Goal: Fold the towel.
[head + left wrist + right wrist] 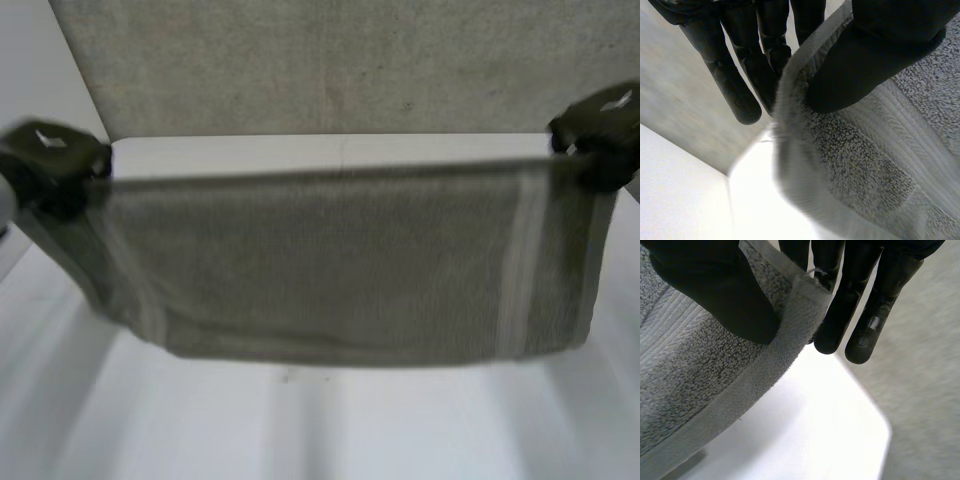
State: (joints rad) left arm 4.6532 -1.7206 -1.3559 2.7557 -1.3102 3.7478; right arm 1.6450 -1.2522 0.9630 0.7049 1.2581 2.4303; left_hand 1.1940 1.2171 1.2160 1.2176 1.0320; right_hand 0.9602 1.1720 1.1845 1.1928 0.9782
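Observation:
A grey towel (pixel 330 260) with a pale stripe near each end hangs stretched between my two hands above the white table (pixel 320 430). My left hand (pixel 50 160) pinches the towel's upper left corner. In the left wrist view its thumb (pixel 865 65) presses the towel (pixel 870 165) against the fingers (pixel 735 90) behind the hem. My right hand (pixel 600 130) pinches the upper right corner. In the right wrist view its thumb (pixel 715 285) lies on the towel (pixel 695 385), with the fingers (pixel 845 315) behind the edge.
A grey floor (pixel 330 60) lies beyond the table's far edge (pixel 330 140). The table's far corner (pixel 880 425) is below my right hand.

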